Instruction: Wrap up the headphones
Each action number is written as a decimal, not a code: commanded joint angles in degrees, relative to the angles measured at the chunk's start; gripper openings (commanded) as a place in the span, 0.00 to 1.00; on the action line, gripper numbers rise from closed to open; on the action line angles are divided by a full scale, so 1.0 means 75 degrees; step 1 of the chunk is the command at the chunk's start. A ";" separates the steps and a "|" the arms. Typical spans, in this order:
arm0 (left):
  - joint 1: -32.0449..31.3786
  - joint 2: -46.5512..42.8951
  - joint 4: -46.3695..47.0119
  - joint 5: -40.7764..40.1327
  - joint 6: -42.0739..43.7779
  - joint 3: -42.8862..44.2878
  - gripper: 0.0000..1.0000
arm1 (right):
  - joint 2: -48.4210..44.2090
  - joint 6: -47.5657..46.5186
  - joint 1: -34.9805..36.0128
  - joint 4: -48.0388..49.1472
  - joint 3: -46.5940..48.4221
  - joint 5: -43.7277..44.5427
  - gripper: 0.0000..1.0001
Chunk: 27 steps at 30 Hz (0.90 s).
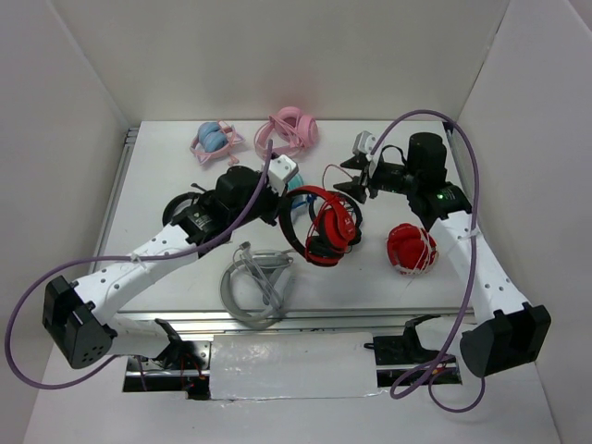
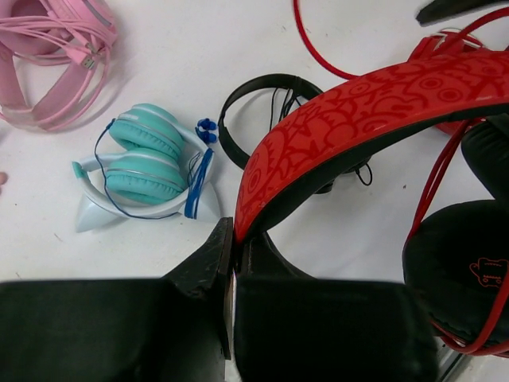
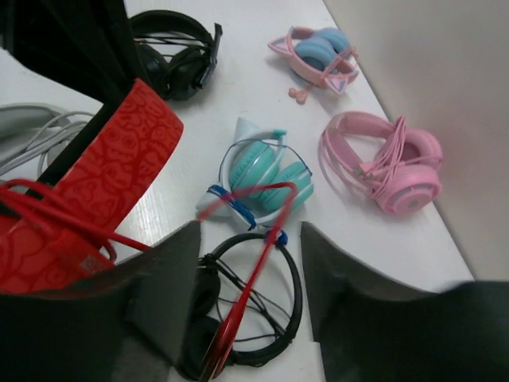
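Observation:
The headphones [image 1: 326, 227] hang above mid-table, red cups and black pads facing up. My left gripper [image 1: 289, 205] is shut on their red patterned headband [image 2: 358, 111]; the jaws [image 2: 235, 243] pinch it partway along, and a black ear pad [image 2: 461, 263] shows to the right. My right gripper [image 1: 353, 176] stands open just behind the headphones. The thin red cable [image 3: 254, 270] runs loose through the gap between its fingers [image 3: 250, 231], touching neither one. The same cable loops in the air by that gripper. The headband [image 3: 119, 159] also shows at the left of the right wrist view.
A teal pair [image 2: 147, 163] and a small black on-ear pair [image 3: 262, 318] lie beneath the grippers. Pink headphones [image 1: 291, 128] and a pink-and-blue pair [image 1: 215, 139] sit at the back. A compact red pair with whitish cord [image 1: 411, 248] lies right, a grey pair [image 1: 254, 282] at the front.

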 commanded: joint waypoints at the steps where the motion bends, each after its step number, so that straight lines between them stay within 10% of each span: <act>1: 0.0182 -0.0163 0.0586 0.0690 -0.0583 0.0207 0.00 | -0.0032 0.0480 -0.0132 0.0458 -0.0116 -0.0887 0.64; 27: 0.0920 0.0587 -0.0866 0.0890 -0.1404 0.1917 0.00 | -0.0454 0.4373 -0.0742 0.4363 -0.2074 0.1562 0.93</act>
